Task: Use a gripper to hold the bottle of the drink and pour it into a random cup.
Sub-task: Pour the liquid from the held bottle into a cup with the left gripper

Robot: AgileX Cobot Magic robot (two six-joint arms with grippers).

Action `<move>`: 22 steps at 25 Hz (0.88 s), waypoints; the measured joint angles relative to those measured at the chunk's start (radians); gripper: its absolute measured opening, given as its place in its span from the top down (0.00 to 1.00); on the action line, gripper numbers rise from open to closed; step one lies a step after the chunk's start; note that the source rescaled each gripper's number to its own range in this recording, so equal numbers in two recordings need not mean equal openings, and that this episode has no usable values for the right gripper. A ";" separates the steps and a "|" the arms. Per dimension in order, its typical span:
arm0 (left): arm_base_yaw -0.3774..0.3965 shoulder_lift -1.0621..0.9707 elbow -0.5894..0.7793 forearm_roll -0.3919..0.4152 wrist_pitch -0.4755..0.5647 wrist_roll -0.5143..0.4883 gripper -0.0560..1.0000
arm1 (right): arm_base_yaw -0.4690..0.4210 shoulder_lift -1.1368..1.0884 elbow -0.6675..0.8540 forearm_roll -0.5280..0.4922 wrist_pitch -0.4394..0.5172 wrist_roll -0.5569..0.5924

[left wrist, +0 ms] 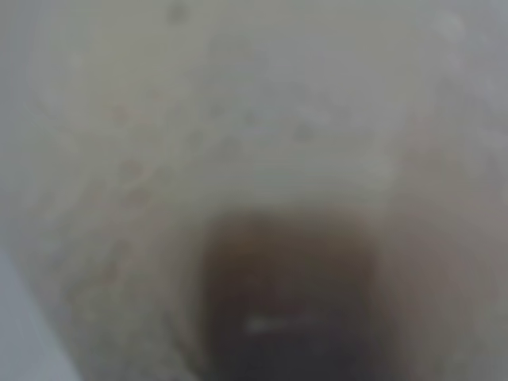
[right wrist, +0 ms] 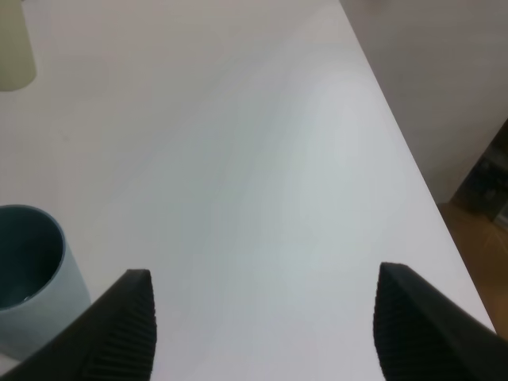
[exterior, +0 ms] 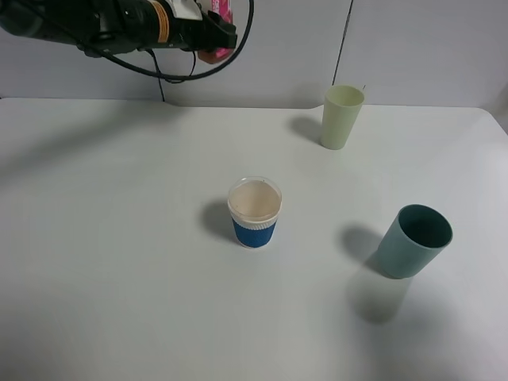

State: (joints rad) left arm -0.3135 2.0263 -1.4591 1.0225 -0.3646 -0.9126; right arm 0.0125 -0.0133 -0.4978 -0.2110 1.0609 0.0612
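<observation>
The cup [exterior: 255, 213], white with a blue ribbed sleeve, stands upright near the table's middle. My left gripper [exterior: 213, 36] is high at the back left, well above and behind the cup. It is shut on the bottle of the drink [exterior: 221, 11], whose pink label shows at the fingers. The left wrist view is a close blur of the pale bottle with brown liquid [left wrist: 290, 294]. My right gripper [right wrist: 262, 298] is open and empty over bare table; it does not show in the exterior high view.
A tall pale green cup [exterior: 342, 117] stands at the back right and shows in the right wrist view [right wrist: 14, 48]. A teal cup [exterior: 414, 240] stands at the right, beside my right gripper's finger [right wrist: 28, 270]. The table's right edge [right wrist: 413, 159] is close.
</observation>
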 joint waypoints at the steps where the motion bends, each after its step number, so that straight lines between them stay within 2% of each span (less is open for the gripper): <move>1: -0.002 -0.026 0.019 -0.044 0.030 0.021 0.92 | 0.000 0.000 0.000 0.000 0.000 0.000; 5: -0.016 -0.120 0.101 -0.251 0.149 0.223 0.92 | 0.000 0.000 0.000 0.000 0.000 0.000; 9: -0.029 -0.197 0.195 -0.521 0.238 0.546 0.92 | 0.000 0.000 0.000 0.000 0.000 0.000; 13: -0.037 -0.265 0.306 -0.805 0.260 0.903 0.92 | 0.000 0.000 0.000 0.000 0.000 0.000; 17: -0.050 -0.343 0.423 -1.005 0.263 1.213 0.92 | 0.000 0.000 0.000 0.000 0.000 0.000; 22: -0.089 -0.441 0.567 -1.228 0.201 1.486 0.92 | 0.000 0.000 0.000 0.000 0.000 0.000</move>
State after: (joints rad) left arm -0.4026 1.5854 -0.8922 -0.2058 -0.1632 0.5734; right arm 0.0125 -0.0133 -0.4978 -0.2110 1.0609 0.0612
